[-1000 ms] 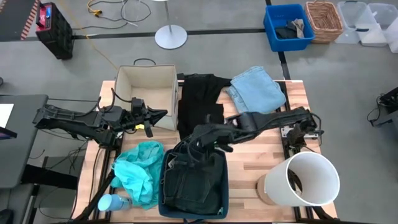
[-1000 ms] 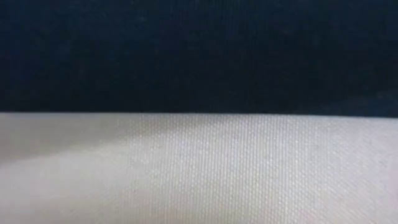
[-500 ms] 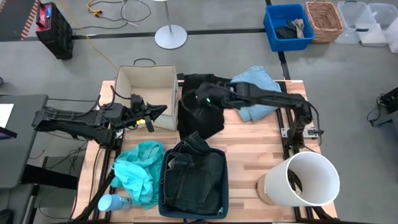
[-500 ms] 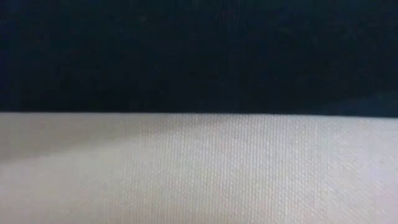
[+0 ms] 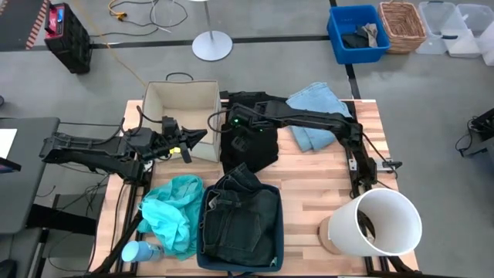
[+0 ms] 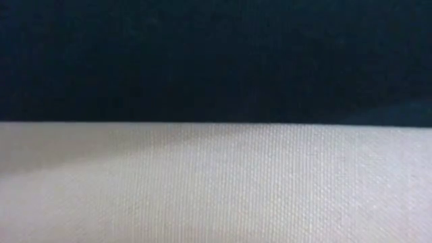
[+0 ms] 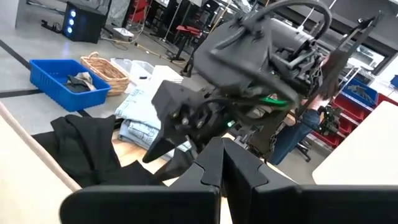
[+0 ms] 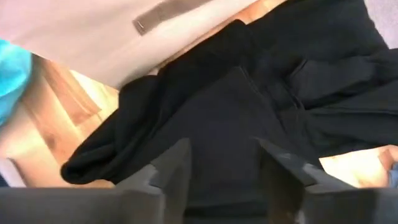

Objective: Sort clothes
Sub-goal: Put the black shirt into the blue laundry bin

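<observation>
High view, right gripper (image 5: 238,128): reaches across the far half of the table and hangs over the black garment (image 5: 248,143); from above I cannot tell how its fingers stand.
High view, left gripper (image 5: 193,139): waits at the left, pointing at the near right corner of the beige fabric bin (image 5: 181,96).
High view, black garment: spread on the wooden table (image 5: 324,193), between the beige fabric bin and the light blue denim garment (image 5: 316,108).
High view, light blue denim garment: folded at the far right of the table, partly under the right arm.
High view, dark charcoal denim garment (image 5: 239,224): heaped in the dark blue bin (image 5: 202,251) at the near middle.
High view, bright teal garment (image 5: 171,212): crumpled on the near left, touching the dark blue bin.
High view, white tub (image 5: 378,222): stands upright at the near right corner.
High view, floor: a blue crate (image 5: 336,35) with dark rags stands beyond the table, beside a wicker basket (image 5: 403,23).
Low view: only pale woven cloth under a dark band; nothing else to be told.
Left wrist view, left gripper (image 7: 222,163): fingers pressed together, holding nothing; the right arm's wrist looms just ahead.
Right wrist view, right gripper (image 8: 221,163): fingers spread apart, released, just above the black garment, which lies between them and beyond.
</observation>
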`<state>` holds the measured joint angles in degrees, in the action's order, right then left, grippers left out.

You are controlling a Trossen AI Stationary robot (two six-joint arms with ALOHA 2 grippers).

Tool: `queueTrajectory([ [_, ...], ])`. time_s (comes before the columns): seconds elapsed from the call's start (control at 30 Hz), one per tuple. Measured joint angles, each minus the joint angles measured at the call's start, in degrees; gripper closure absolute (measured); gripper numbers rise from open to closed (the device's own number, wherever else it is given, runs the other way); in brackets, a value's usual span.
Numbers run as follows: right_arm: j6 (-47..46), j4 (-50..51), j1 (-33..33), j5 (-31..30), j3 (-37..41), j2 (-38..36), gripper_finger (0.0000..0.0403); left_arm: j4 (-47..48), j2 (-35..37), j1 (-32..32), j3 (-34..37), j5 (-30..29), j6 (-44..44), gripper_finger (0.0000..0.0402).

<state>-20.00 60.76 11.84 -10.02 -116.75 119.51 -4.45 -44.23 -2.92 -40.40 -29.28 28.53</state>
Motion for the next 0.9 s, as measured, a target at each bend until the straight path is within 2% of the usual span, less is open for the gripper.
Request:
queueTrajectory([
  [0.1, 0.59, -2.71, 0.09, -0.55, 0.91, -0.15, 0.0176, -0.01, 0.00, 0.00, 0.00, -0.02, 0.00, 0.0401],
  [0.2, 0.12, -6.59, 1.06, -0.79, 3.32, -0.46, 0.0161, 0.00, 0.00, 0.00, 0.00, -0.04, 0.00, 0.0401],
  [0.47, 0.85, -9.98, 4.75, 3.07, 9.25, -0.57, 0.0165, 0.00, 0.00, 0.00, 0.00, -0.07, 0.72, 0.0401],
  [0.7, 1.02, -12.60, 5.29, 4.07, 9.20, -0.64, 0.0168, 0.00, 0.00, 0.00, 0.00, -0.07, 0.72, 0.0401],
  [0.9, 1.06, -15.13, 6.04, 8.59, 9.16, 0.21, 0.0168, 0.02, 0.02, 0.00, 0.00, -0.05, 0.80, 0.0401],
])
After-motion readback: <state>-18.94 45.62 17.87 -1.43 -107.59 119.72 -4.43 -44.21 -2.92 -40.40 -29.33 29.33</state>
